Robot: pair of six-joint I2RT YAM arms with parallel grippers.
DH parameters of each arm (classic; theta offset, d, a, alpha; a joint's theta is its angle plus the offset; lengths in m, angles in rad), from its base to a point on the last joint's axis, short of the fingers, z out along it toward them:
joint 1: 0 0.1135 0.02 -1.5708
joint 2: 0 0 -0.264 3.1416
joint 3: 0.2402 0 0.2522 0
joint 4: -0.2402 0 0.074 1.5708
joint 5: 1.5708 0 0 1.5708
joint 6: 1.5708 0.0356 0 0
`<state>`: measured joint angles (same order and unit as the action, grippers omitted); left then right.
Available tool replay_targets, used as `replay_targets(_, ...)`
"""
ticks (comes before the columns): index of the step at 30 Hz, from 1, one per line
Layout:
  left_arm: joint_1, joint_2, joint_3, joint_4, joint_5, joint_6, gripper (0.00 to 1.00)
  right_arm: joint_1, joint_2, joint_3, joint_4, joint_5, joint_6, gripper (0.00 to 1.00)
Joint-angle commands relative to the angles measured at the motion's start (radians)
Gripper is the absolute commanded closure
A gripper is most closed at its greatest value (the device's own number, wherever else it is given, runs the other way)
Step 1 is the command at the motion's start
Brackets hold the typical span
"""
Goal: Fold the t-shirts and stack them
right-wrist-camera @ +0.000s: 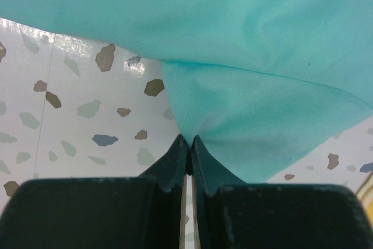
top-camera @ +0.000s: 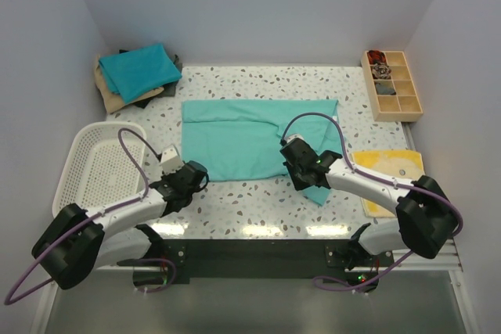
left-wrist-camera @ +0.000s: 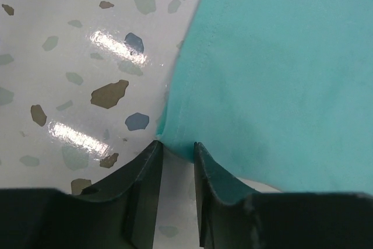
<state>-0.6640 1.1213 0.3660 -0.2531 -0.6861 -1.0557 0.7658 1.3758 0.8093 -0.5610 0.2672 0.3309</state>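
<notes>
A light sea-green t-shirt [top-camera: 235, 134] lies spread flat in the middle of the table. My left gripper [top-camera: 200, 176] is at its front-left corner. In the left wrist view the gripper [left-wrist-camera: 176, 147] is slightly open, and the shirt's corner [left-wrist-camera: 268, 68] lies right at the fingertips. My right gripper [top-camera: 291, 167] is shut on a pinch of the shirt's front edge by the sleeve flap. In the right wrist view the gripper [right-wrist-camera: 190, 139] pinches the cloth [right-wrist-camera: 250, 115] between its tips. A folded teal-blue shirt [top-camera: 141, 68] tops a stack at the back left, over a tan shirt [top-camera: 109, 93] and a dark shirt [top-camera: 150, 98].
A white mesh basket [top-camera: 98, 166] stands at the left, beside my left arm. A wooden compartment tray [top-camera: 394, 84] sits at the back right. A flat yellow sheet [top-camera: 387, 174] lies at the right under my right arm. The terrazzo table [top-camera: 250, 201] shows in front.
</notes>
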Motion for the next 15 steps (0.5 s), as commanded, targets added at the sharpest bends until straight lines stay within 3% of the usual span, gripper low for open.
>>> replay_targets(1,0.0,0.021,0.007,0.063,-0.044,-0.007,0.69,0.006,-0.009,0.019,0.007,0.004,-0.003,1.0)
replay_targets(3,0.0,0.025,0.007,0.069,-0.044,-0.003,0.73,0.006,-0.011,0.018,0.006,0.007,0.002,1.0)
replay_targets(8,0.003,0.006,0.002,0.069,-0.047,0.0,1.0,0.004,-0.015,0.01,0.006,0.007,0.005,1.0)
replay_targets(15,0.003,-0.049,0.019,0.057,-0.052,0.059,1.0,0.006,-0.04,0.034,-0.022,0.012,0.007,1.0)
